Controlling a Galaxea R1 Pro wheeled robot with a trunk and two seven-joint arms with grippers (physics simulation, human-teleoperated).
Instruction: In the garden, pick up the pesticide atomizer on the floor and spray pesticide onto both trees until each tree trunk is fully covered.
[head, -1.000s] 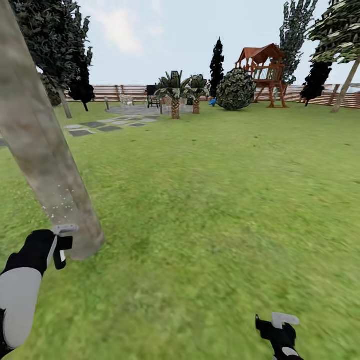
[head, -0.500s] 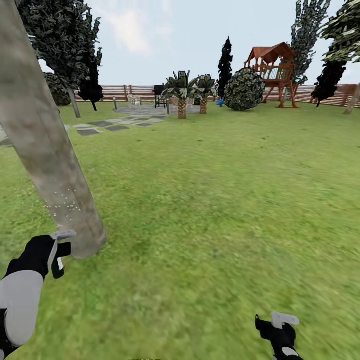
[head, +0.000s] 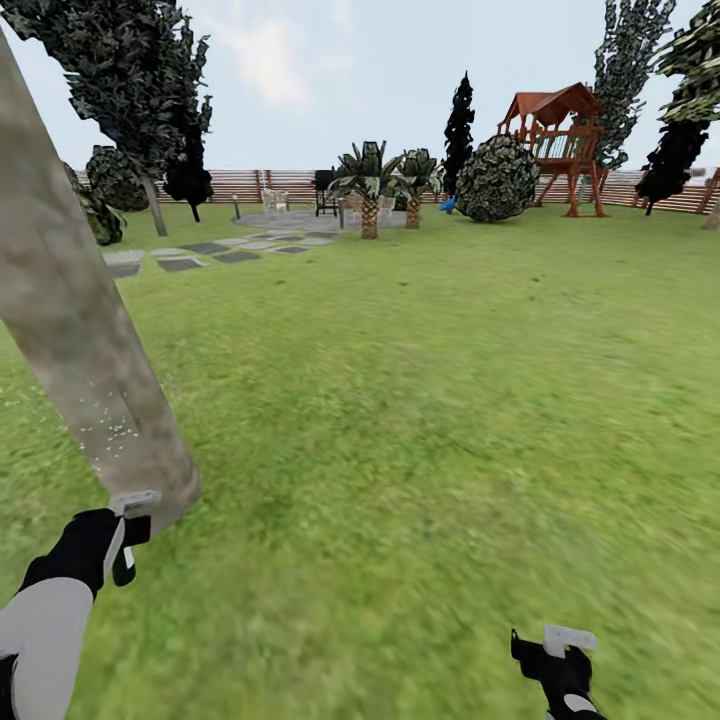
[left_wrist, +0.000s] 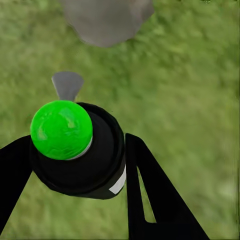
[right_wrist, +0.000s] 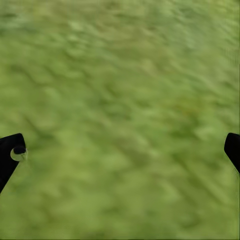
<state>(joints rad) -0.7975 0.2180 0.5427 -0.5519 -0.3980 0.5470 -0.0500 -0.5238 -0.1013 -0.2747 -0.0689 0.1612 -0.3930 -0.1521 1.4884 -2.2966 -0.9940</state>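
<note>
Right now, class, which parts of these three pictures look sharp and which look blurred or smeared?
Head view: the tree trunk and far fence are fairly crisp, while the near lawn smears. Left wrist view: the pesticide atomizer in the left gripper is sharp, the grass behind soft. Right wrist view: grass blurred throughout, the right gripper open.

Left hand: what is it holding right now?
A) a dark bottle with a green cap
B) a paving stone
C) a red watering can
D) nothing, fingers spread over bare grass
A: the left wrist view shows the left hand with its fingers on either side of the pesticide atomizer, a dark bottle with a green cap, over grass near the tree trunk.
</note>
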